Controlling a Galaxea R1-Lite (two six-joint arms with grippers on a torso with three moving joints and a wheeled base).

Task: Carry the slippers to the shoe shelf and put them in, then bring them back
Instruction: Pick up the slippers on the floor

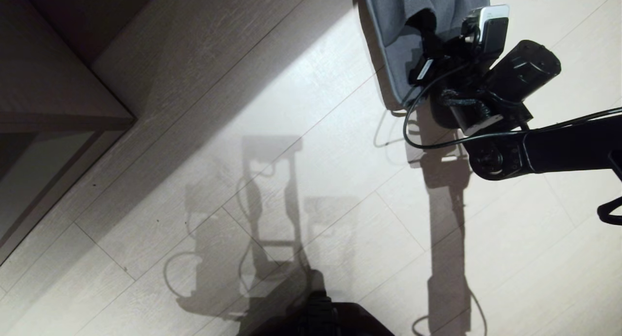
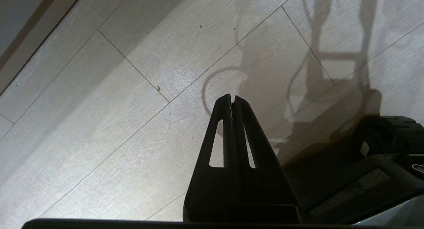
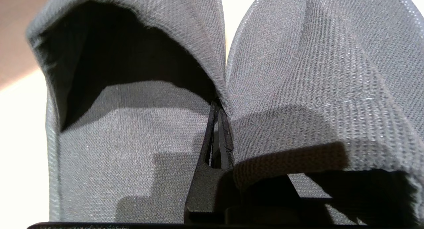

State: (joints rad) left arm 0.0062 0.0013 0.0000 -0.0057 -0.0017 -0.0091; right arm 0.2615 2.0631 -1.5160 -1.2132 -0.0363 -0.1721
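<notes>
**Grey-blue fabric being pinched just above the floor**

Black fingers of the right gripper (image 3: 217, 123) are being seen pressed together on the inner edges of the slippers (image 3: 271, 76), where the two uppers meet. In the right wrist view one slipper's dark open mouth is being shown to one side of the fingers, and the other slipper's fabric upper is being draped over the far side of the gripper body. Whether both edges are being caught, or only one, cannot be told.

In the head view the right gripper (image 1: 422, 32) is being held at the top right, its wrist camera (image 1: 491, 27) and looped cable (image 1: 413, 122) just behind it. The slippers (image 1: 393, 39) are being shown side by side just above the pale plank floor (image 1: 291, 107), in the sunlit patch, cut off by the top edge.

The left gripper (image 2: 232, 98) is being held parked over bare floor, its fingers pressed together with nothing between them.

The shoe shelf (image 1: 58, 117) is being shown at the far left, in shadow, well apart from the slippers. Shadows of the arms and the cables are being cast across the planks between them.
</notes>
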